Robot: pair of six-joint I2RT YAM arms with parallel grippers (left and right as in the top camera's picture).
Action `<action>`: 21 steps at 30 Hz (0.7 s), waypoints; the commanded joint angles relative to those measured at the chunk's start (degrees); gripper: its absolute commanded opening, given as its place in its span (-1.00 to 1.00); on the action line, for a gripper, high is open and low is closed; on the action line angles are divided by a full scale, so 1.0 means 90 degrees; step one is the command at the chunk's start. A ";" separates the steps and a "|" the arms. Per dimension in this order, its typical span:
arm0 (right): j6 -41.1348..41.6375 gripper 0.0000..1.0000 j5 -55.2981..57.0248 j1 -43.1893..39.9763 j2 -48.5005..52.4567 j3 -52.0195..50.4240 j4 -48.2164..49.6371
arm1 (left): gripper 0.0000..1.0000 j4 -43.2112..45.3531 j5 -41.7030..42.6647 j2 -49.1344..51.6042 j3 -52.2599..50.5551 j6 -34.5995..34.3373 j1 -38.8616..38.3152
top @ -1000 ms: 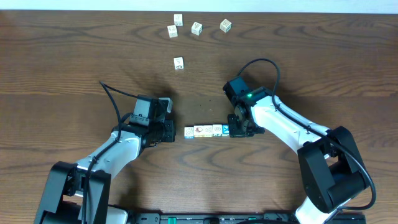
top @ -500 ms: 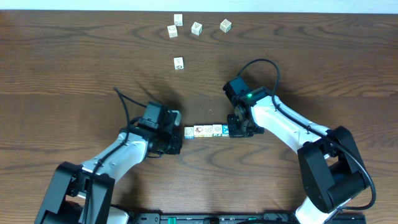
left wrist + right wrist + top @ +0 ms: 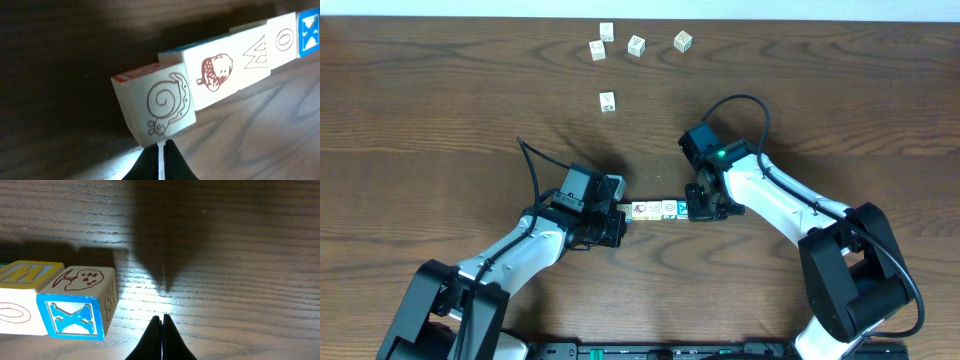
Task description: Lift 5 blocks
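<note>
Several blocks lie in a tight row (image 3: 653, 209) at mid-table. The left wrist view runs along it: a snail block (image 3: 160, 107) nearest, then an acorn block (image 3: 215, 72), an M or W block (image 3: 255, 52), an O block (image 3: 282, 37) and the blue X block (image 3: 310, 32). My left gripper (image 3: 160, 146) is shut, its tips right at the snail block's lower edge; overhead it (image 3: 616, 224) covers the row's left end. My right gripper (image 3: 693, 208) sits at the row's right end. It (image 3: 161, 317) is shut and empty, a short gap right of the blue X block (image 3: 72, 315).
Several other whitish cubes lie at the back: one alone (image 3: 607, 100), and a cluster (image 3: 636, 45) near the far edge. Black cables arch over both arms, the right one (image 3: 745, 100) and the left one (image 3: 532, 170).
My left arm has swung right, bringing its shut gripper up against the row's left end. The right arm and the blocks have not moved.
</note>
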 commanded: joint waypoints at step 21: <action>0.0068 -0.97 0.0017 -0.0056 -0.0005 0.0068 0.0002 | -0.85 0.0240 -0.0209 0.0012 -0.0032 -0.0146 -0.0010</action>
